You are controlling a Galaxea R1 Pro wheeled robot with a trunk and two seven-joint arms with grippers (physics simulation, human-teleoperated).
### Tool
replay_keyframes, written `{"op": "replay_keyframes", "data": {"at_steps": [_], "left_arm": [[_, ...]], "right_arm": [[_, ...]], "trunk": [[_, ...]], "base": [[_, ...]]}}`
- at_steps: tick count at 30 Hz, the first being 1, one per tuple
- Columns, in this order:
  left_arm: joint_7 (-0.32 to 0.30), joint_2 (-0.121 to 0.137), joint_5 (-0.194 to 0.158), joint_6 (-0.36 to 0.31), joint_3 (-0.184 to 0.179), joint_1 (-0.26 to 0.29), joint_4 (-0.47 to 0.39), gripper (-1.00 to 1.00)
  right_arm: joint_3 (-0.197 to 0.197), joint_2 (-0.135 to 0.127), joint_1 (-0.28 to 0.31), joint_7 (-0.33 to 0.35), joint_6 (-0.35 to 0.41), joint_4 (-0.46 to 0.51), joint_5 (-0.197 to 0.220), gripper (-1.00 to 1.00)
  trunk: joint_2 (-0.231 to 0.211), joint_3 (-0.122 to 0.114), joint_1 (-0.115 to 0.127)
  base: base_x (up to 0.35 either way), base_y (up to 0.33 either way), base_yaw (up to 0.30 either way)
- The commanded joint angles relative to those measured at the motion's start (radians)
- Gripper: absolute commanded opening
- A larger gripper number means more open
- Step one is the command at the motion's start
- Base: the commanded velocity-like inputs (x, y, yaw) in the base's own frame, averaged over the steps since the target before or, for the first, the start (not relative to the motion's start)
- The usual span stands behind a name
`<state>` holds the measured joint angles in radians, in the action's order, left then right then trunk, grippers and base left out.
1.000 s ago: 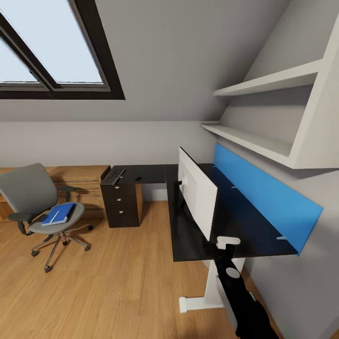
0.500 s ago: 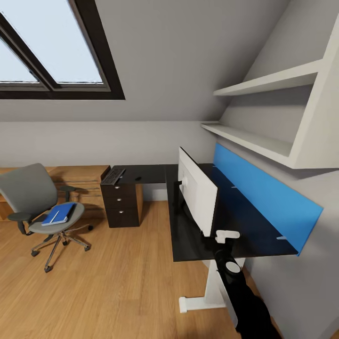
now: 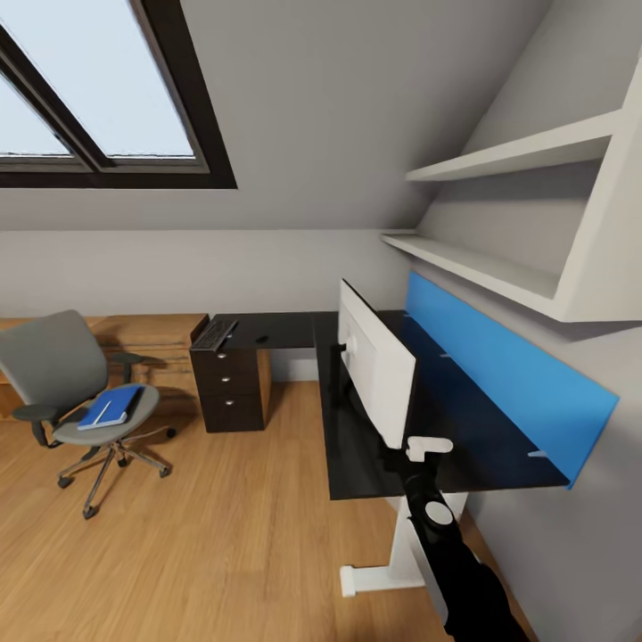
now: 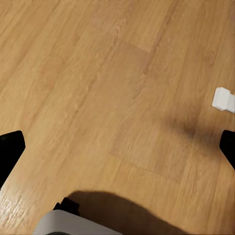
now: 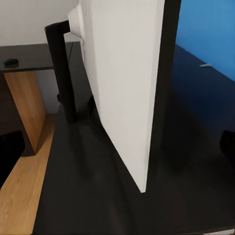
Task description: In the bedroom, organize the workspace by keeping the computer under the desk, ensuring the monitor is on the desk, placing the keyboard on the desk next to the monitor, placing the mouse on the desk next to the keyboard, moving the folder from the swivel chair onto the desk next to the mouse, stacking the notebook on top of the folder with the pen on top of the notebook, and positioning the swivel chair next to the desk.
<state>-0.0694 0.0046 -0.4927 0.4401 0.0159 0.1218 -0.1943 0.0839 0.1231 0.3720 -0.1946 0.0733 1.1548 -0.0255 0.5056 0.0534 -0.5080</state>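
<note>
The monitor stands on the black desk, its white back toward me and its near edge close up in the right wrist view. My right gripper is open just before that near lower corner, one finger on each side of it. The keyboard and mouse lie on the desk's far wing above the drawers. On the swivel chair rests the blue folder with the white pen on it. I cannot make out the notebook or the computer. My left gripper hangs open over the wood floor.
A blue back panel runs along the desk's right side under white wall shelves. The desk's white leg and its foot stand on the floor. A light wood cabinet sits behind the chair. Open floor lies between chair and desk.
My right gripper has risen and moved forward a little toward the monitor's near corner. The whole picture has shifted slightly, so the camera has moved.
</note>
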Motion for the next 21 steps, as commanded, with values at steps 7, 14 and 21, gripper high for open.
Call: {"op": "replay_keyframes", "data": {"at_steps": [7, 14, 21], "left_arm": [[-0.008, 0.000, -0.007, 0.014, 0.001, 0.001, 0.001, 1.00], [-0.008, 0.000, -0.007, 0.018, 0.001, 0.001, 0.001, 1.00], [-0.009, 0.000, -0.004, 0.018, 0.001, 0.001, 0.001, 1.00]], "right_arm": [[0.003, -0.001, 0.001, -0.005, -0.001, -0.004, -0.003, 1.00], [0.003, -0.002, 0.001, -0.007, -0.004, -0.006, -0.003, 1.00], [0.002, -0.002, 0.001, -0.008, -0.003, -0.005, -0.001, 1.00]], "trunk": [[0.002, 0.002, -0.001], [0.002, 0.002, -0.001], [0.002, 0.002, -0.001]], "base": [[0.164, 0.066, 0.000], [0.041, 0.015, 0.000], [0.078, -0.056, 0.000]]}}
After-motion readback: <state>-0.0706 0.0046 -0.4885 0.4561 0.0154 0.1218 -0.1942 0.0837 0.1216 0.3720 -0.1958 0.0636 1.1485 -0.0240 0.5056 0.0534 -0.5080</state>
